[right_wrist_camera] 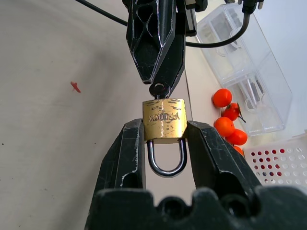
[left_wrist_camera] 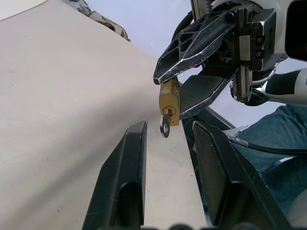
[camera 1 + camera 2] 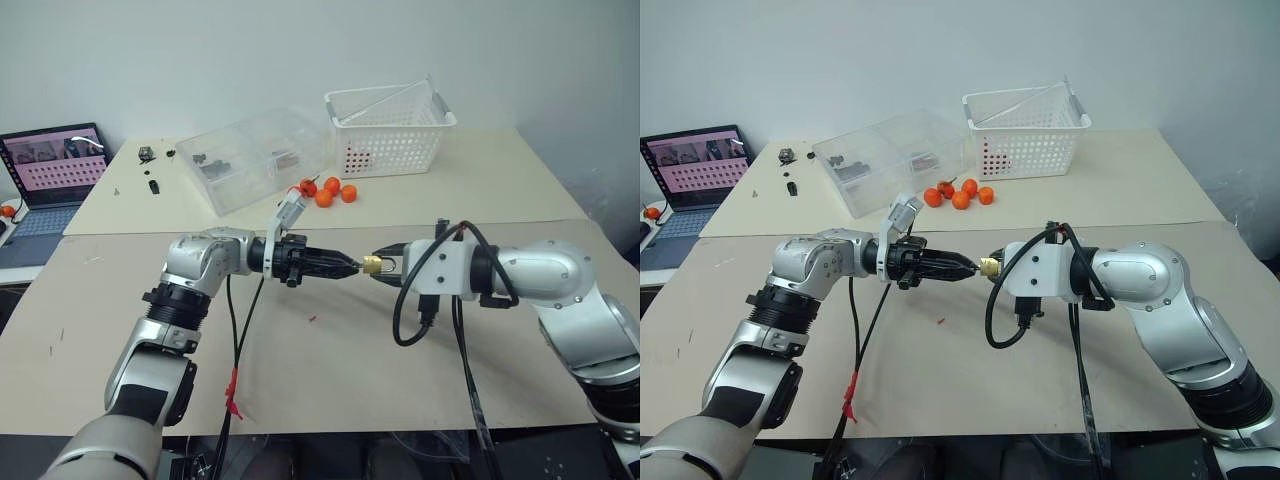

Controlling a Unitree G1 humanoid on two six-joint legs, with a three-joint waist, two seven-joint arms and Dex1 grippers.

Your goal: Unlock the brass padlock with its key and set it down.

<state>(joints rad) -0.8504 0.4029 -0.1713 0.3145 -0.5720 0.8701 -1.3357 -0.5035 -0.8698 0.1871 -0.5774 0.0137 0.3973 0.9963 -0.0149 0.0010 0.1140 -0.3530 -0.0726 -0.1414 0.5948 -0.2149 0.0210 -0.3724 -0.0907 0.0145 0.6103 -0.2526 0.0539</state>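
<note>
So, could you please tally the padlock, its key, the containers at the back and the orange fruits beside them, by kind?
brass padlock: 1
key: 1
white basket: 1
clear box: 1
orange fruits: 5
Total: 9

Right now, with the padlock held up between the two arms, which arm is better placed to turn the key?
Left. Its fingers point at the key in the brass padlock, but are not closed on it. The right gripper is occupied clamping the padlock body.
</note>
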